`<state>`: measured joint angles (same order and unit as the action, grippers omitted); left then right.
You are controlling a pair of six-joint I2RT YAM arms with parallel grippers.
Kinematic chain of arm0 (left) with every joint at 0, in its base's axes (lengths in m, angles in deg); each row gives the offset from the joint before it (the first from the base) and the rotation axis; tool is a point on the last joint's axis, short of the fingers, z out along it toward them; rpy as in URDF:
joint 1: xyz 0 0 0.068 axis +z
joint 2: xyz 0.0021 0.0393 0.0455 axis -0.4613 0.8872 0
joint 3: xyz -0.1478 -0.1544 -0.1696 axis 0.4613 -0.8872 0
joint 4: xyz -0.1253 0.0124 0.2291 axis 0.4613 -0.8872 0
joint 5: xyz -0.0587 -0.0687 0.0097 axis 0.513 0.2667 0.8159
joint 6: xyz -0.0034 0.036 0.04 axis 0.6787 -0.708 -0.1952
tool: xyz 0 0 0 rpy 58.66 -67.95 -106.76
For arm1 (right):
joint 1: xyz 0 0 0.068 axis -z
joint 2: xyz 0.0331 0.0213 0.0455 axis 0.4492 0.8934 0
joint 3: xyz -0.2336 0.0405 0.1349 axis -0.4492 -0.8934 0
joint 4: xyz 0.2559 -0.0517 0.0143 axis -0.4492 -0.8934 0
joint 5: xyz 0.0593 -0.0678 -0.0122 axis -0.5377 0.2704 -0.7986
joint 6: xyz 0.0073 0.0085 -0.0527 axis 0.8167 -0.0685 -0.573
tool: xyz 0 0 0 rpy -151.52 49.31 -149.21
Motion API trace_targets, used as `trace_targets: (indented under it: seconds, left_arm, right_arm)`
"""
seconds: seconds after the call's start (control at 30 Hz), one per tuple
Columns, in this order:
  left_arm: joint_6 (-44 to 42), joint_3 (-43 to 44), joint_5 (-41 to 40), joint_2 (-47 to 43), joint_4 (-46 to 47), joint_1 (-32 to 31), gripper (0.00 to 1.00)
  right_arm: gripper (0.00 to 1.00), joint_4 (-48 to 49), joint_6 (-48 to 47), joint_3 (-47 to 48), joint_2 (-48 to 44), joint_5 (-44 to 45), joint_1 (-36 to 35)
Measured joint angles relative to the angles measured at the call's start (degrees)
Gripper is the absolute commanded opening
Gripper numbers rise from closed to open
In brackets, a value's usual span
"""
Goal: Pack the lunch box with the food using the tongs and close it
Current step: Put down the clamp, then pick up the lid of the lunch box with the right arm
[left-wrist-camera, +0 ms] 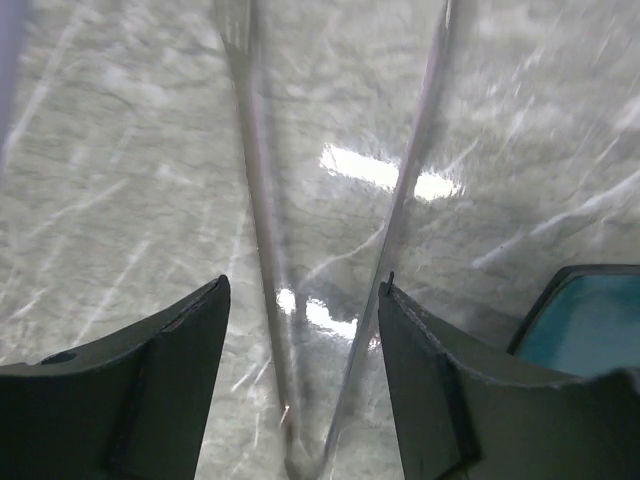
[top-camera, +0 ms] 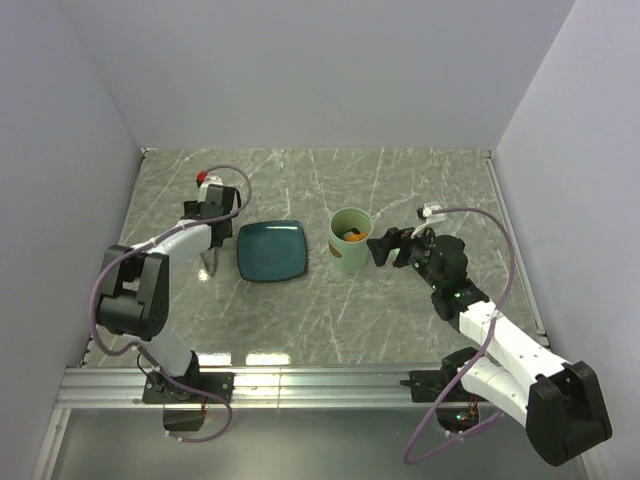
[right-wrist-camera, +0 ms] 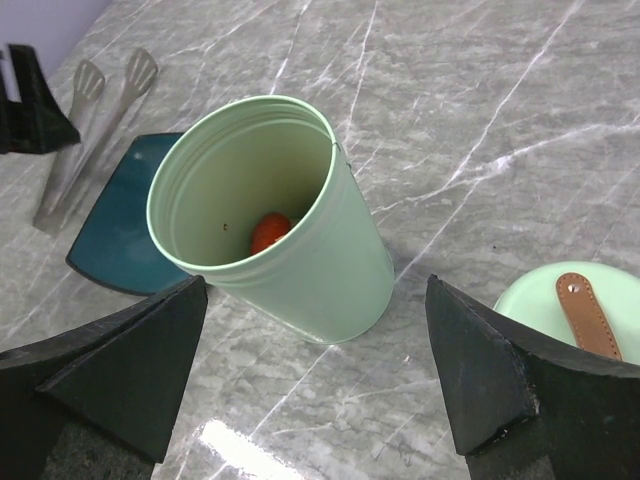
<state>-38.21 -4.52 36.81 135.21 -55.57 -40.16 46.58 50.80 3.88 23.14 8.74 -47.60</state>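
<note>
Food (right-wrist-camera: 268,232) sits at the bottom of the lunch box (right-wrist-camera: 330,280) — a red-orange piece shows through the open mouth. No other piece shows on the teal plate (top-camera: 272,250) or the tabletop (top-camera: 400,180), so the packing looks done as far as these views reach. The lunch box stands upright just at 3 o'clock of the plate, uncovered. Its lid (right-wrist-camera: 530,298) lies flat on the tabletop at about 4 o'clock of it in the right wrist view, handle up and apart from the box. The tongs (left-wrist-camera: 255,200) lie at 9 o'clock of the plate, between the jaws of the left gripper (left-wrist-camera: 303,283). These jaws stand partly apart, one finger clear of the tongs and the other just beside an arm, so the tool does not look gripped. The right gripper (top-camera: 382,248) is at 3 o'clock of the lunch box, jaws spread wide and empty. What is left, by my reading, is the closing — taking up the lid and seating it on the rim.
</note>
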Motion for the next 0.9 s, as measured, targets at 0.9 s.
trace_targets:
  seconds: [0.9]
  left_arm:
    - [7.85, -24.41, 3.39, -46.62, 24.79, -2.73, 0.99]
  right_arm:
    - [0.98, -3.21, 0.07, 0.31, -0.07, 7.32, 0.11]
